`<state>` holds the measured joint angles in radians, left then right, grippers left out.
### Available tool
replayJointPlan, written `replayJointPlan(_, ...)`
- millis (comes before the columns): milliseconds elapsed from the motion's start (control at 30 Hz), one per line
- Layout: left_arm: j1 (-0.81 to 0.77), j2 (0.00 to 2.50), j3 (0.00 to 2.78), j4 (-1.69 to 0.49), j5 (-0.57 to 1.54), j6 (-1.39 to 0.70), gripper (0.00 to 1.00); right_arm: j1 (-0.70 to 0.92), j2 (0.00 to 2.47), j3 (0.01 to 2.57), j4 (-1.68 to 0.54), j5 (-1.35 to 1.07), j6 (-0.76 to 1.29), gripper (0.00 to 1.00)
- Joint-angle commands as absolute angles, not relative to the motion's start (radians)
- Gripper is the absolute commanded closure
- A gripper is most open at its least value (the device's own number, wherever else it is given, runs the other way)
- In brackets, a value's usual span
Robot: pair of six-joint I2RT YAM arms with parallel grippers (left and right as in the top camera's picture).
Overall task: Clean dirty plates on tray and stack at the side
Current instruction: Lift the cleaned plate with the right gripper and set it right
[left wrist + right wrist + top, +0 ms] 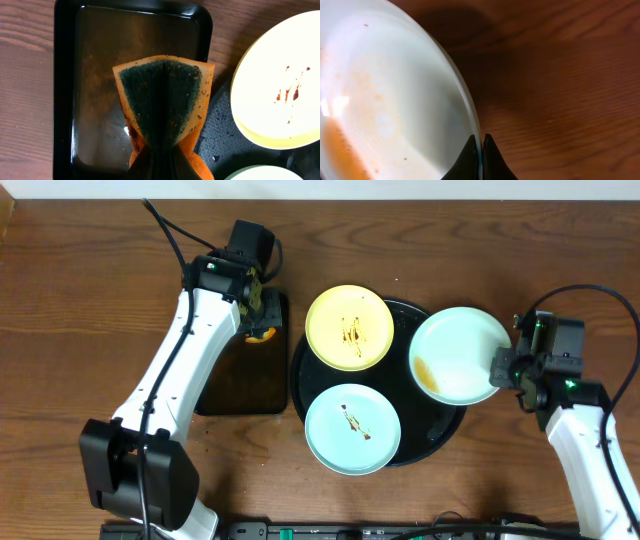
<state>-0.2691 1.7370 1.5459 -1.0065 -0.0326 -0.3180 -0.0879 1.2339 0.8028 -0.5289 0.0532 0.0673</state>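
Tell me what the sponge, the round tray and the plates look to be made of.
The sponge: orange foam with a dark green scouring face, coarse and fibrous. The round tray: black with a slight sheen and a moulded rim, probably plastic. The plates: smooth, softly shiny, thin-rimmed; melamine or glazed ceramic, cannot tell which.

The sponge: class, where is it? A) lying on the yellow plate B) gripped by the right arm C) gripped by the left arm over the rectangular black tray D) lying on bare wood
C: jaws of the left gripper pinch the sponge over the rectangular tray.
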Motion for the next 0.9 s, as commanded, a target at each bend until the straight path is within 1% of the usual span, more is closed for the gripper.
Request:
replayJointPlan(0,-0.265,1.719,1.543,-1.009,-0.034,-0.321,0.92,-0.014,1.177,0.826,-0.515,0.276,0.034,0.99)
replayJointPlan(100,-0.265,1.719,1.543,-1.009,-0.034,-0.321,0.92,0.079,1.16,0.844,-0.506,0.396,-0.019,0.99)
replayJointPlan(167,-0.265,1.719,1.543,-1.009,-0.035,-0.321,0.92,0.174,1.161,0.856,-0.503,0.518,-0.054,0.99)
replayJointPlan(200,-0.265,1.719,1.543,-1.009,-0.035,-0.321,0.92,0.253,1.161,0.856,-0.49,0.615,-0.083,0.99)
replayJointPlan(267,-0.265,1.719,1.543,-1.009,-0.035,-0.321,0.93,0.344,1.164,0.856,-0.474,0.717,-0.093,0.99)
replayJointPlan(400,-0.265,1.719,1.543,-1.009,-0.035,-0.321,0.92,0.485,1.172,0.856,-0.43,0.871,-0.12,0.99)
replayJointPlan(467,-0.265,1.719,1.543,-1.009,-0.035,-0.321,0.92,0.545,1.179,0.856,-0.402,0.911,-0.157,0.99)
replayJointPlan(567,-0.265,1.719,1.543,-1.009,-0.035,-0.321,0.92,0.607,1.185,0.856,-0.37,0.986,-0.185,0.99)
replayJointPlan(633,-0.265,1.719,1.543,-1.009,-0.035,-0.321,0.92,0.609,1.186,0.856,-0.37,0.991,-0.179,0.99)
replayJointPlan(700,-0.265,1.719,1.543,-1.009,-0.035,-0.321,0.92,0.593,1.186,0.856,-0.379,0.981,-0.128,0.99)
replayJointPlan(733,-0.265,1.719,1.543,-1.009,-0.035,-0.321,0.92,0.561,1.186,0.856,-0.4,0.932,-0.078,0.99)
replayJointPlan(767,-0.265,1.719,1.543,-1.009,-0.035,-0.321,0.92,0.494,1.186,0.856,-0.422,0.869,-0.021,0.99)
replayJointPlan(867,-0.265,1.719,1.543,-1.009,-0.035,-0.321,0.92,0.389,1.184,0.857,-0.423,0.768,0.024,0.99)
